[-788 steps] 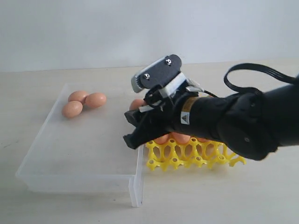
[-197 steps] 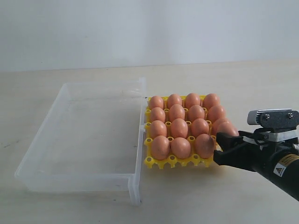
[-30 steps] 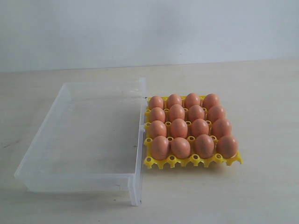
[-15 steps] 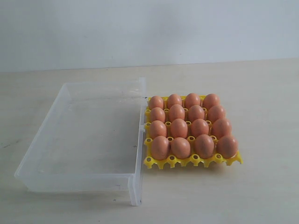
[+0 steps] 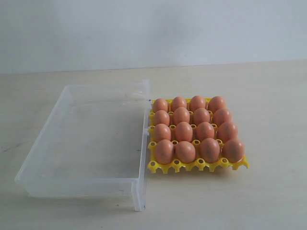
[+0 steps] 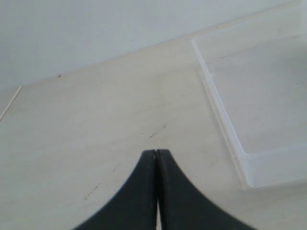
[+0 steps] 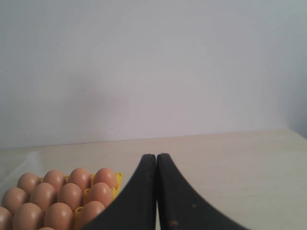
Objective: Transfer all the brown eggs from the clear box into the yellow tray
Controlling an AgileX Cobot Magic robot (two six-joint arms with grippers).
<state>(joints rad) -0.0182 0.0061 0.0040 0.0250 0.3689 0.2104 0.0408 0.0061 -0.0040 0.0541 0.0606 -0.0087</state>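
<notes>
left gripper (image 6: 156, 152): jaws pressed together, holding nothing, over bare table (image 6: 96, 124) beside clear box (image 6: 225, 120). right gripper (image 7: 156, 156): jaws together, holding nothing, near yellow tray (image 5: 199, 165). brown eggs (image 5: 183, 131) fill all tray cups; tray touching box.

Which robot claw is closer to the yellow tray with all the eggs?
Right. The right gripper, shut, has the yellow tray and brown eggs close in front. The left gripper, shut, is beyond the clear box, on its far side from the tray.

Matte eggs (image 5: 183, 131), glossy plastic tray (image 5: 199, 165)
</notes>
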